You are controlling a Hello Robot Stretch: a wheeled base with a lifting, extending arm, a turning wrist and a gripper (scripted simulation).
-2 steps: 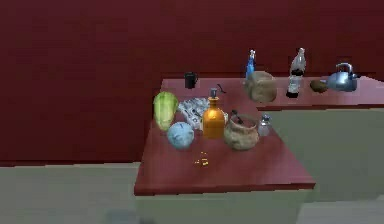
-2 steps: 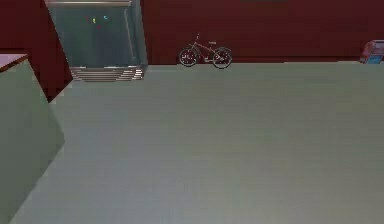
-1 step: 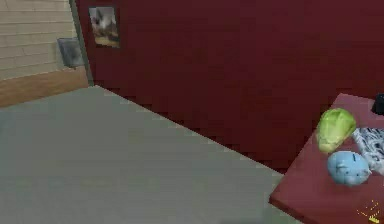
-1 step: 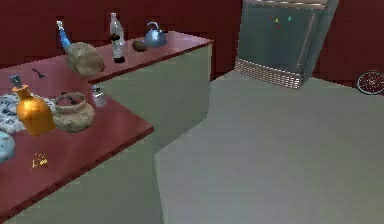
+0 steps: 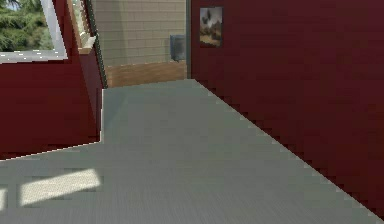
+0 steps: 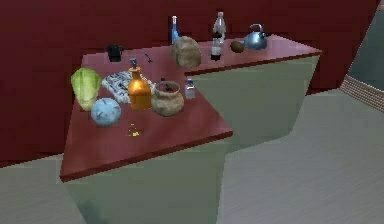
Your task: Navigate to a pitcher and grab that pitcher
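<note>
Dark red walls back a red L-shaped tabletop (image 6: 190,125). On its near wing stands an orange narrow-necked vessel (image 6: 139,92), pitcher-like and upright. A brown pot (image 6: 167,98) is just beside it at 3 o'clock, a green leafy head (image 6: 86,86) at 9 o'clock and a pale blue ball (image 6: 105,112) at 8 o'clock. Well apart at 1 o'clock stand a dark bottle (image 6: 218,35) and a kettle (image 6: 256,39). I cannot tell the state of the fingers.

I log: walls (image 5: 290,80) dark red; floor (image 5: 190,150) grey, fine-lined; countertop (image 6: 185,135) red-brown, sides pale grey-green; leafy head (image 6: 86,87) yellow-green; narrow-necked vessel (image 6: 139,92) orange; kettle (image 6: 255,39) blue-grey.
</note>
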